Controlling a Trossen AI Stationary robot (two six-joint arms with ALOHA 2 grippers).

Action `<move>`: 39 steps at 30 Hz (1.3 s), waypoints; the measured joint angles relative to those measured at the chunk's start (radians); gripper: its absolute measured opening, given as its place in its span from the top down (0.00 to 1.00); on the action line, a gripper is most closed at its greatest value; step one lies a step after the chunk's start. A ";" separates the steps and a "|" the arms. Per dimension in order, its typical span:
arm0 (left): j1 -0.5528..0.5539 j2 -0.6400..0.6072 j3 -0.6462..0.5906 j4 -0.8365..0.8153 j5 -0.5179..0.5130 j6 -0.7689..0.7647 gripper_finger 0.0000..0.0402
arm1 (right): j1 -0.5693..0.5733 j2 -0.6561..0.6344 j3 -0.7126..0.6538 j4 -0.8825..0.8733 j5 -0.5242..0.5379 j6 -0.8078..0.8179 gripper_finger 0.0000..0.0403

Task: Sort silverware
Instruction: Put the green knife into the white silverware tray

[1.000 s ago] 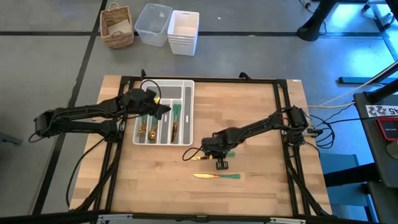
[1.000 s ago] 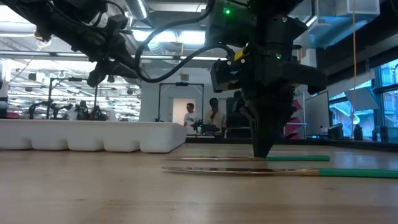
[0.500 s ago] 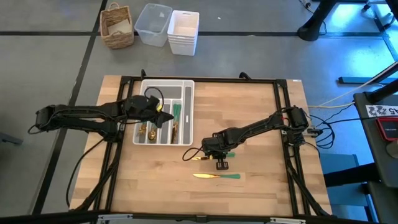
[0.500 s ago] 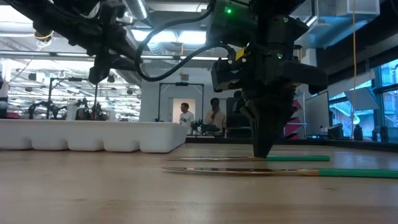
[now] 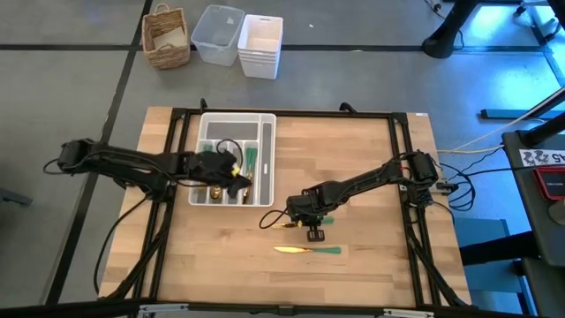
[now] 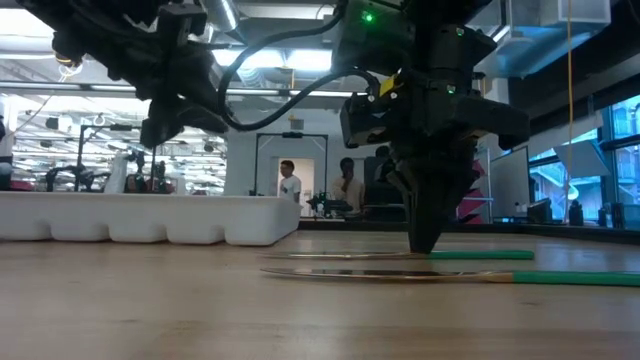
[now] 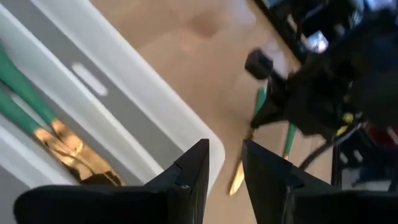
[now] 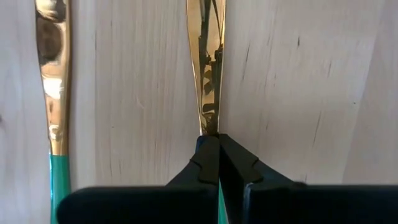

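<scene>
Two pieces of silverware with gold heads and green handles lie flat on the wooden table. My right gripper (image 5: 305, 223) stands on the farther one (image 5: 284, 225), shut on it; it also shows in the low view (image 6: 424, 240). The nearer piece (image 5: 306, 250) lies free. More silverware (image 5: 249, 173) lies in the white tray (image 5: 267, 132). My left gripper (image 5: 233, 176) hovers over the tray's near end, slightly open and empty (image 7: 224, 171). My right gripper pinches the farther piece at its neck (image 8: 210, 127), where the gold part meets the green handle, between its two fingers. The fingers come from above, pointing down, one on each side of the slim neck. The piece lies flat on the table (image 6: 400, 255).
The free piece (image 8: 52, 93) lies parallel to the held one, close beside it. Off the table, on the floor beyond its far edge, stand a wicker basket (image 5: 166, 37) and plastic bins (image 5: 238, 40). People stand in the room behind (image 6: 345, 188).
My left gripper has moved over the tray from its middle toward the table's near edge and a little to the right. My right gripper and both pieces on the table have kept still.
</scene>
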 joint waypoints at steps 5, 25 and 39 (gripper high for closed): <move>-0.067 0.063 0.000 0.069 0.001 -0.002 0.78 | 0.000 0.000 0.008 -0.008 -0.002 0.020 0.99; -0.209 0.099 0.000 0.119 0.002 -0.002 0.78 | 0.000 0.001 0.118 -0.004 0.025 0.024 0.99; -0.284 0.124 0.000 0.225 -0.069 0.145 0.78 | -0.008 -0.006 0.125 -0.067 0.025 0.025 0.99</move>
